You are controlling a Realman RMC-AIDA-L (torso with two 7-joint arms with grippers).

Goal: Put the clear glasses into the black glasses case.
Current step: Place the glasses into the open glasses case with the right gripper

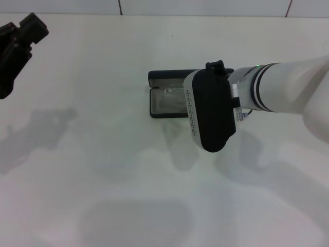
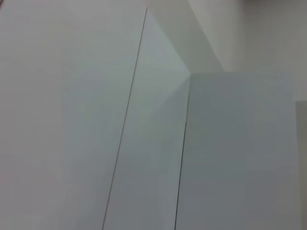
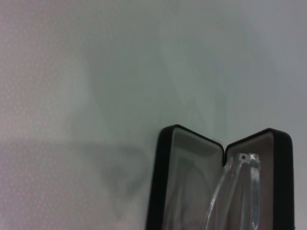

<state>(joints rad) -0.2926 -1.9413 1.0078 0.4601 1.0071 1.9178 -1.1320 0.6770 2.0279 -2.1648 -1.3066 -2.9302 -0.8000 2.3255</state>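
The black glasses case (image 1: 164, 98) lies open on the white table (image 1: 103, 170), near its far middle, lid hinged back and grey lining showing. The clear glasses (image 1: 172, 95) hang from the right claw over the open case — faint in the head view, plainer in the right wrist view, where a transparent arm and frame end (image 3: 240, 187) show over one compartment of the case (image 3: 165, 182). The right claw (image 1: 211, 110) hangs directly over the case, covering its right part; its black housing hides the fingers, so I cannot tell how far they are spread, though they hold the glasses. The left claw (image 1: 18, 43) sits parked at the far left corner, well apart from the case — its fingers cannot be made out either.
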